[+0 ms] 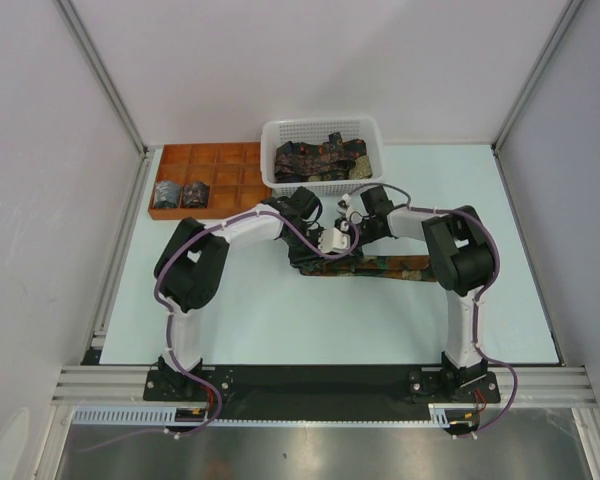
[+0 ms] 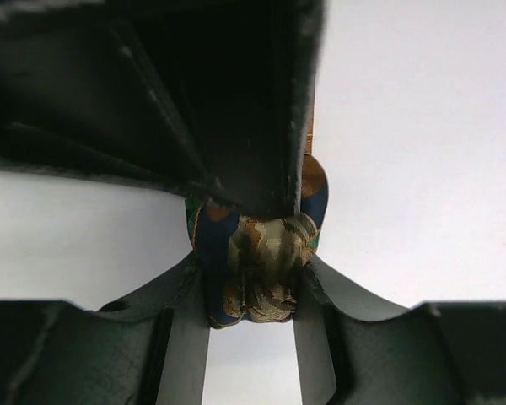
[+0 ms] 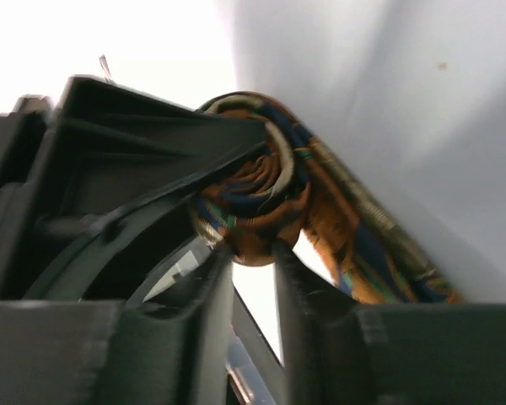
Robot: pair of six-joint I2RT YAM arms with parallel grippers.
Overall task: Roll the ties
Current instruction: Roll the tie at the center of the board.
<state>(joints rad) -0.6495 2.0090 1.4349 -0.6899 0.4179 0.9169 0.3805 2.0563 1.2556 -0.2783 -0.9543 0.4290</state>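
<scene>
patterned tie [image 2: 257, 261] roll clamped in left jaws; right jaws touch it, grip unclear; basket [image 1: 320, 123] rim near behind.

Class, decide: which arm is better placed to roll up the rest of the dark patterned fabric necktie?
Probably left: its end effector clasps the dark patterned fabric roll on both sides, while the flat tail runs under the right arm.

Sheeny woven cloth tie [image 2: 257, 270], white plastic mesh basket [image 1: 320, 122]
</scene>
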